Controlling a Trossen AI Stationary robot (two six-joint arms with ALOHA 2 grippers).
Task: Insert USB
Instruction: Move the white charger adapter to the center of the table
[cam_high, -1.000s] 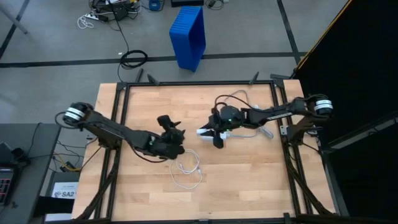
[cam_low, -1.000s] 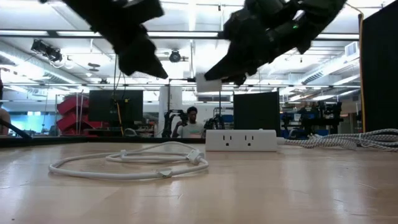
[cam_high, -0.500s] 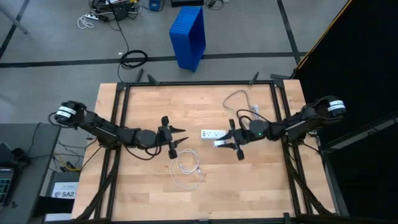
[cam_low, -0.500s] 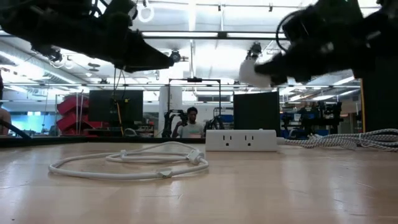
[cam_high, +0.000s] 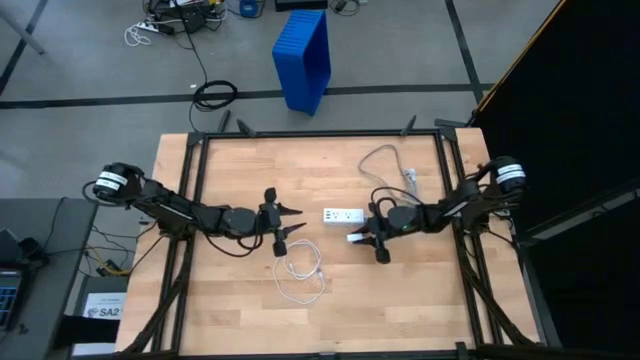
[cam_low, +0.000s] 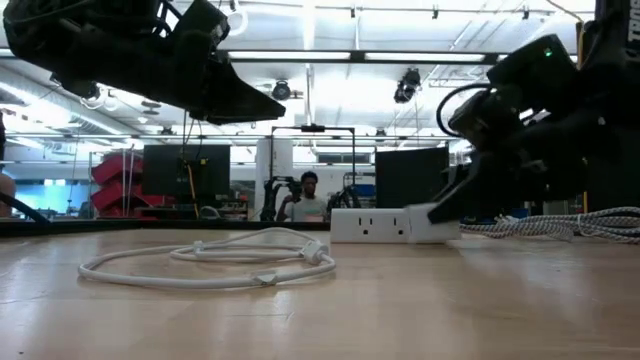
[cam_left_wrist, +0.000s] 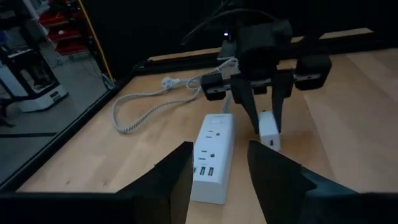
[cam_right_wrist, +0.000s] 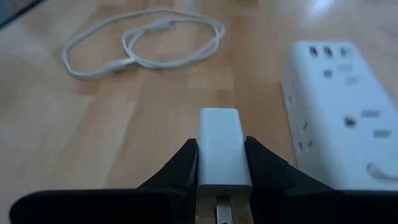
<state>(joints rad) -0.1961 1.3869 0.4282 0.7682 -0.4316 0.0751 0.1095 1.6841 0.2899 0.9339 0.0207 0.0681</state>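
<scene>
In the middle of the high view, the right gripper (cam_high: 372, 239) is clamped on a small white charger block (cam_right_wrist: 219, 149), holding it low just beside the white power strip (cam_high: 342, 215), on the side of the strip nearer the picture's bottom. The left gripper (cam_high: 280, 228) hangs left of centre with its fingers (cam_left_wrist: 168, 180) spread and nothing between them, pointing toward the strip. The USB cable (cam_high: 300, 275) lies in loose loops on the wooden table (cam_high: 230, 300), below centre and just under the left gripper, apart from both grippers.
</scene>
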